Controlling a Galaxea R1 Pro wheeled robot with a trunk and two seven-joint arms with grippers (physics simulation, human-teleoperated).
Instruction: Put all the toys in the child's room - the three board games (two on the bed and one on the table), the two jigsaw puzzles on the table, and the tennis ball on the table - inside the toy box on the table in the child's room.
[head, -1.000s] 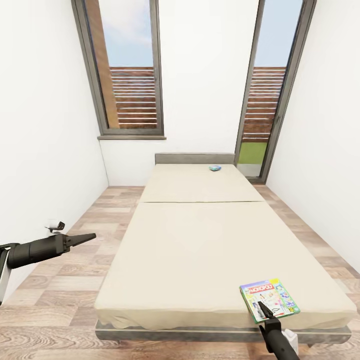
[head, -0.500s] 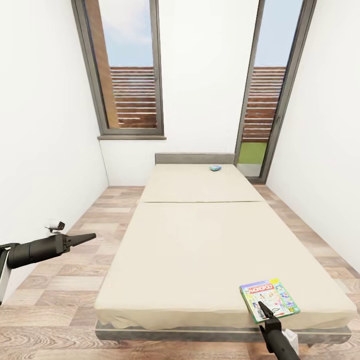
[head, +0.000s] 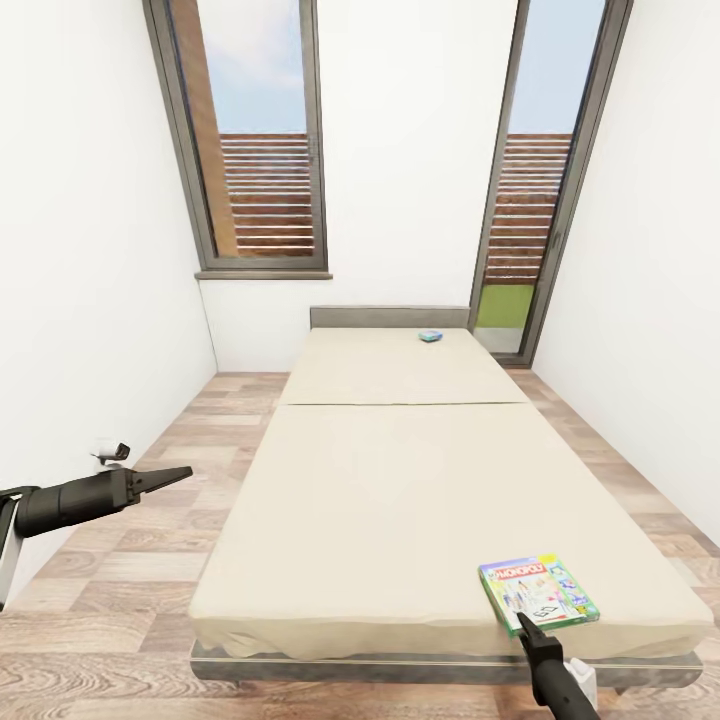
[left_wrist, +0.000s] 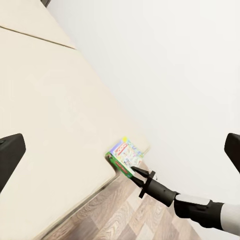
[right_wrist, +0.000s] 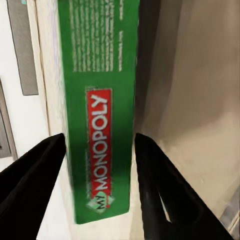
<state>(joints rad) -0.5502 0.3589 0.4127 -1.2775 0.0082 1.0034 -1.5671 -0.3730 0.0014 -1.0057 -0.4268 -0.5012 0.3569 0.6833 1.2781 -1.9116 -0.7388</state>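
Nearest, the right gripper (head: 524, 622) sits at the foot corner of the bed (head: 400, 480), its fingers (right_wrist: 30, 175) spread to either side of the green edge of the Monopoly board game (head: 538, 591), which lies flat on the mattress near that corner. From the right wrist view the fingers touch the box on both sides, pinching it. The box is thin and its near edge is clear of the bedding, but the fingers may be squeezing only the edge; it could slide off the mattress or tip out when lifted. The left gripper (head: 170, 476) hangs over the wood floor (head: 140, 600) beside the bed, fingers spread and empty. Far off near the headboard (head: 389, 317) rests a small blue item (head: 431, 336), probably the second board game.
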